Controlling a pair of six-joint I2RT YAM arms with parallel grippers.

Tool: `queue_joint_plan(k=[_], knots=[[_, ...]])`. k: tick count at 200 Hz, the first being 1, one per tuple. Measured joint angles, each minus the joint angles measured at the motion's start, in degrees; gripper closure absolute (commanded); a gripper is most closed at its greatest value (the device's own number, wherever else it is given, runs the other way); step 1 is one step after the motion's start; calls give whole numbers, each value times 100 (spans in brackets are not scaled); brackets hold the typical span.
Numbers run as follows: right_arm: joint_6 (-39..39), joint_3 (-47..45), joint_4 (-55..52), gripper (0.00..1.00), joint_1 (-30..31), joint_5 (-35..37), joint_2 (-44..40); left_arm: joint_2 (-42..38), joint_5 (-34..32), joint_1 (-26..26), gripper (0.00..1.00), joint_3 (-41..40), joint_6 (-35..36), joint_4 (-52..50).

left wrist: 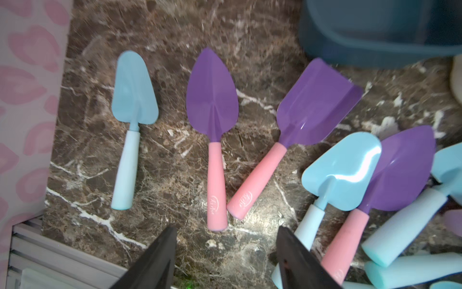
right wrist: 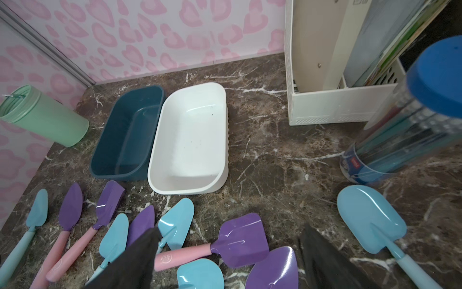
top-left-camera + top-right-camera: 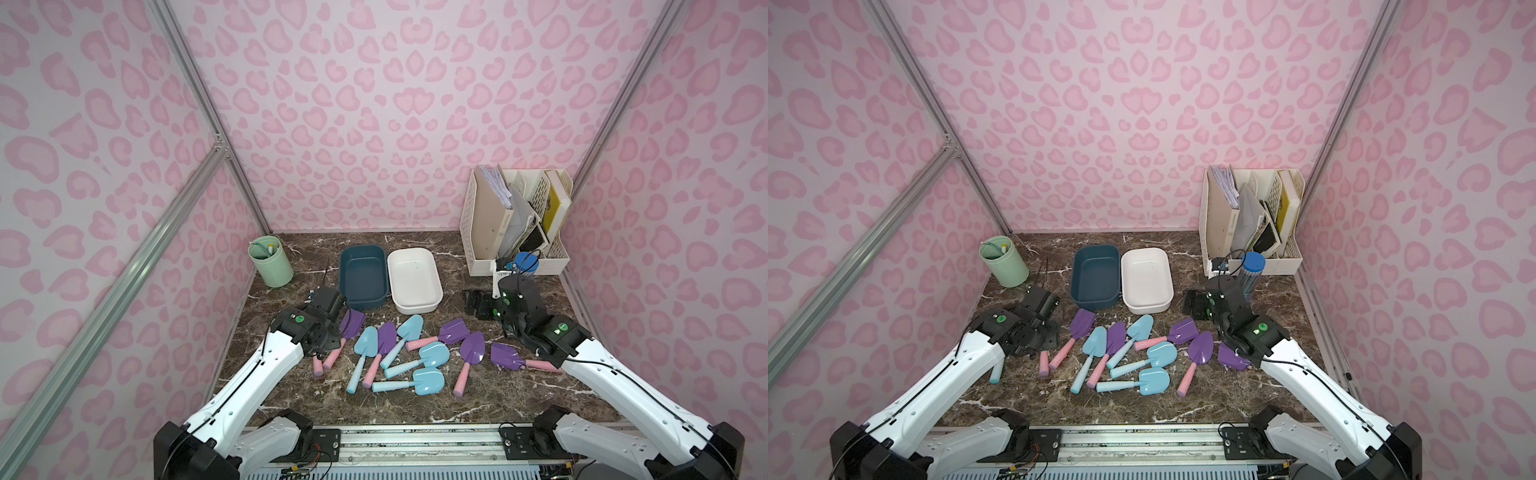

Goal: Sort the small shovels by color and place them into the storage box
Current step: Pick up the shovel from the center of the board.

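We see the small shovels [image 3: 365, 341] strewn across the marbled desk [image 3: 415, 411], on the near side of the dark blue box [image 3: 360, 274] and the white box [image 3: 413, 276], which stand close side by side. Light blue ones and purple ones with pink handles are mixed, and several in the middle overlap. The left pincer [image 1: 226, 231] hangs above the desk with its jaws well apart and nothing between them, just over the handle ends of 2 purple shovels [image 1: 212, 100]. Beside these, nearer the wall, 1 light blue shovel [image 1: 133, 100] lies apart. The right pincer [image 2: 231, 227] is spread wide too, gripping nothing, above a square-bladed purple shovel [image 2: 241, 237]. A lone blue shovel [image 2: 372, 220] lies beside a clear tube [image 2: 390, 140] with a blue cap.
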Motion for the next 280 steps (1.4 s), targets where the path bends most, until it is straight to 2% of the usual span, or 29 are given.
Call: queue_joint_plan(k=[39,81,181,220,280], knots=[[87,-68,-94,9,26,-223,96,651,520,0,33,-186,39,286],[83,-74,-129,9,26,-332,219,1342,758,-4,34,-50,315,599],[-39,-184,-87,8,22,-337,343,2640,730,2,35,306,586,752],[-44,-203,-63,9,15,-337,396,2885,741,52,39,313,619,739],[-44,-243,15,9,15,-330,479,2929,765,103,52,304,721,704]])
